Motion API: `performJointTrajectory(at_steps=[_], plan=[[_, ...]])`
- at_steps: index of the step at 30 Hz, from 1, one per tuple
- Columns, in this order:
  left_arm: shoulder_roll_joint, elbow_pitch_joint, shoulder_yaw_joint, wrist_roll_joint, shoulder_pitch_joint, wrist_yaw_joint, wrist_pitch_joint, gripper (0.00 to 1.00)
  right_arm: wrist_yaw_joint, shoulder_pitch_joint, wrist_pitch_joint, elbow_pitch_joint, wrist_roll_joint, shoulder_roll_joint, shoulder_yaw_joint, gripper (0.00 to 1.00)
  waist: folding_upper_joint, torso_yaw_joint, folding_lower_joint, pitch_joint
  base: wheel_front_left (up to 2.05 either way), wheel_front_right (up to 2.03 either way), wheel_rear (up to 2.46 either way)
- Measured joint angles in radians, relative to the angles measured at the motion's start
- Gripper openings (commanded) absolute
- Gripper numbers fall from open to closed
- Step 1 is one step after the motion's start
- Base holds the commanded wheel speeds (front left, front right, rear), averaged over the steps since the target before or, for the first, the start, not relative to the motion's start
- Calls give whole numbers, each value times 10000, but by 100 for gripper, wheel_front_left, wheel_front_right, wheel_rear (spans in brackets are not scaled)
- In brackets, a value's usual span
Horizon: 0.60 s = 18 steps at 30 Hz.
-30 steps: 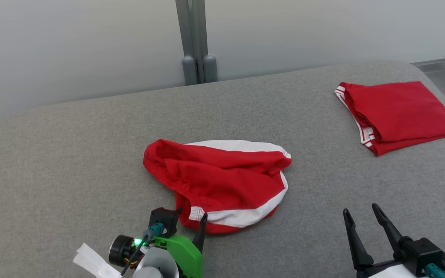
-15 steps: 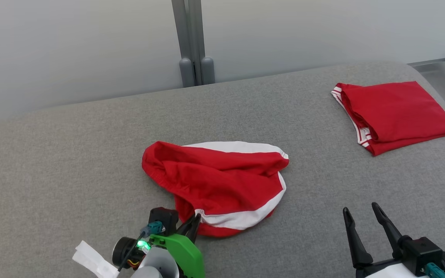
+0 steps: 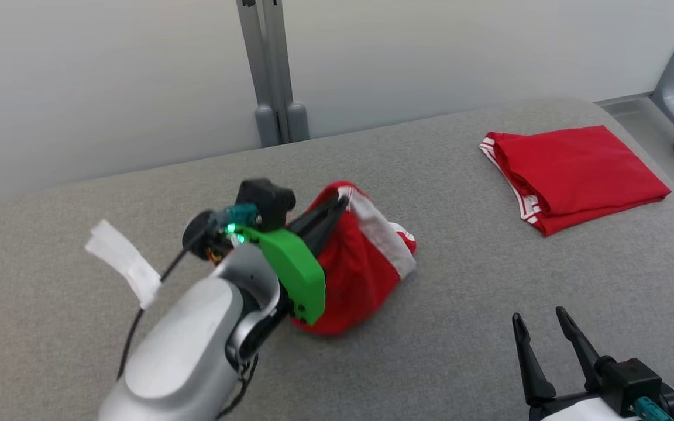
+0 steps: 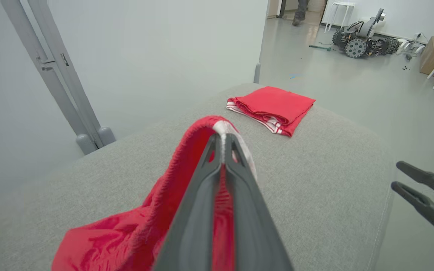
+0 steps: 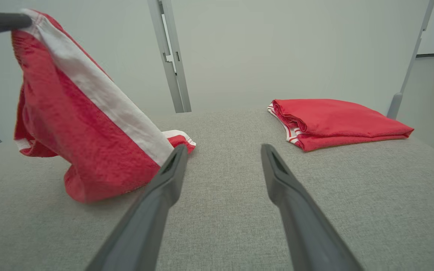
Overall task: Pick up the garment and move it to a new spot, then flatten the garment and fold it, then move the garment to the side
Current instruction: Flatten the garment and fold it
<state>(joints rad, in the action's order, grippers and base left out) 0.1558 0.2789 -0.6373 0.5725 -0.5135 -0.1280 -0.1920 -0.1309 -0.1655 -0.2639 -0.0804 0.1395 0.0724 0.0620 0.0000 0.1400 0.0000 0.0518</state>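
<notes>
The left gripper (image 3: 341, 203) is clamped on the hem of the garment (image 3: 363, 275), which hangs below its tips, low end touching the table (image 3: 489, 280). A second ago it lay flat, that gripper spread wide at its edge (the right gripper (image 3: 537, 316), well off to the side, stands open and empty).

Behind the left gripper (image 3: 343, 202), with long dark tapered fingers (image 3: 319, 217), sit a green bracket (image 3: 293, 269), a black block (image 3: 264, 196), a teal plug (image 3: 242, 213) and a green lamp (image 3: 231, 229). A black cable (image 3: 130, 336) and white tag (image 3: 123, 263) run beside the silver forearm (image 3: 191, 345). The right gripper (image 3: 538, 316) has the same kind of fingers.
</notes>
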Motion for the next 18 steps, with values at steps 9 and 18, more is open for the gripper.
performJointTrajectory(at_steps=[9,18], plan=[[926,-2088,491,1151,-1292,69,-761,0,0,-93,0,-90,13,-128,13,100,0,367,0,172,0,0,0],[2422,-4113,1118,2334,2966,1553,-1321,0,0,-218,0,8,79,-25,-163,100,0,-50,0,185,0,0,0]])
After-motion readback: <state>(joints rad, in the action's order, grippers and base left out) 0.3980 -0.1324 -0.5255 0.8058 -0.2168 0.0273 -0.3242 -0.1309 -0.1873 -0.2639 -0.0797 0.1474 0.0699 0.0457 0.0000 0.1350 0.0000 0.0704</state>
